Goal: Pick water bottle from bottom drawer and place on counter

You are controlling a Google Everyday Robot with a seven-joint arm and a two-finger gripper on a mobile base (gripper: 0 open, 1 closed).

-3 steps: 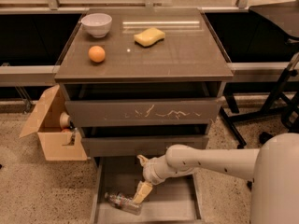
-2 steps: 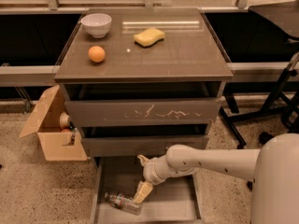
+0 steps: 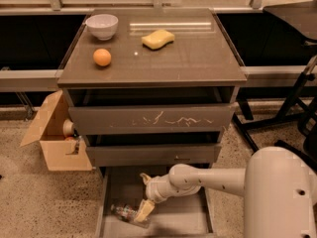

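Water bottle [image 3: 125,212], small, clear, crinkled plastic, lies on its side left of centre in the pulled-out, shallow grey-brown bottom drawer [image 3: 181,218]. The tan-tipped gripper [image 3: 144,211] sits at its right end; the jaws stand open.

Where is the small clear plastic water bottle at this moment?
In the camera view, the small clear plastic water bottle lies on its side in the left part of the open grey bottom drawer, beside the beige gripper.

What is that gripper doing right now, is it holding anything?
The gripper: down in the bottom drawer, right beside the bottle; open, holding nothing.
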